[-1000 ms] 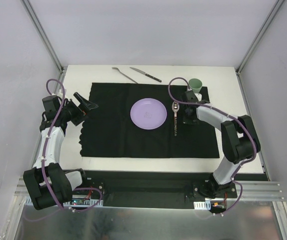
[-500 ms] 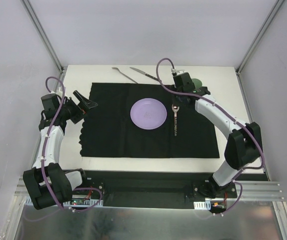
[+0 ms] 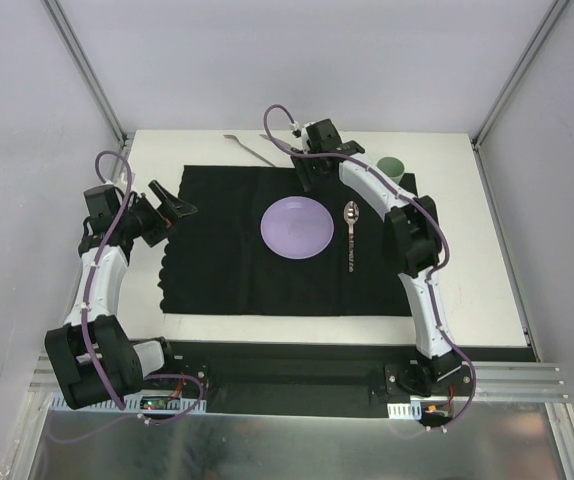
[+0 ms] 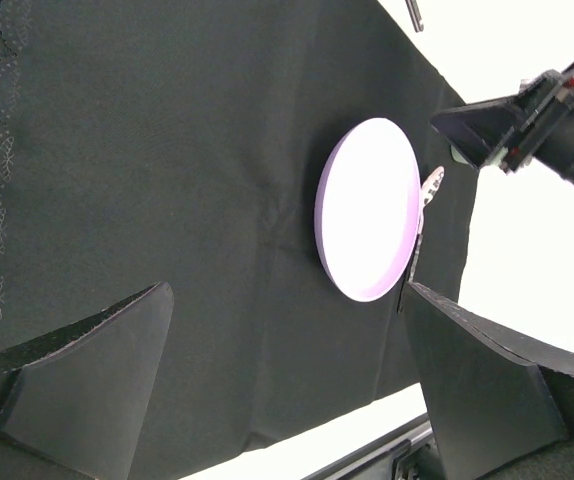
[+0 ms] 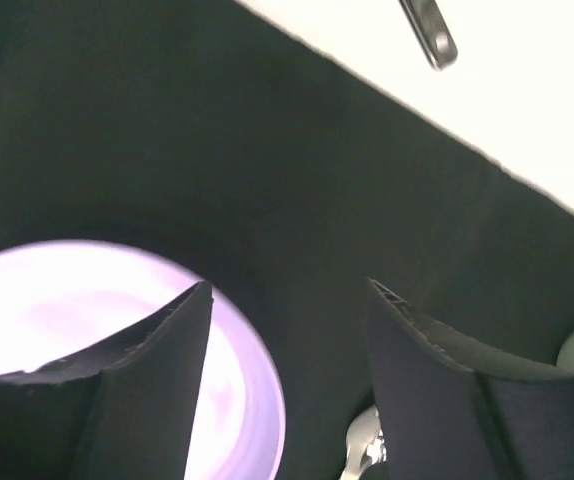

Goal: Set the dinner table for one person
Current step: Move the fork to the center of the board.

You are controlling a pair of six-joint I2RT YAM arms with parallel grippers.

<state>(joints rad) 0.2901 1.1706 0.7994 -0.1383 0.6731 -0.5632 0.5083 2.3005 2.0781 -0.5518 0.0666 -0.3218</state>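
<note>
The dinner table (image 3: 467,210) is a white top with a black mat (image 3: 217,260) on it. A lilac plate (image 3: 297,227) lies mid-mat, and a spoon (image 3: 351,235) lies just to its right. A green cup (image 3: 391,167) stands at the mat's far right corner. A fork (image 3: 247,150) lies on the white top beyond the mat. My right gripper (image 3: 309,182) hovers open and empty at the mat's far edge, above the plate's far rim (image 5: 117,330). My left gripper (image 3: 175,208) is wide open and empty over the mat's left side, facing the plate (image 4: 367,210).
In the right wrist view the end of a metal utensil (image 5: 427,30) lies on the white top just past the mat edge; which utensil it is does not show. Grey frame posts (image 3: 87,70) and white walls close in the table.
My right arm has swung from beside the spoon to the mat's far edge, and its jaws have gone from shut to open. The left arm and the tableware have not moved.
</note>
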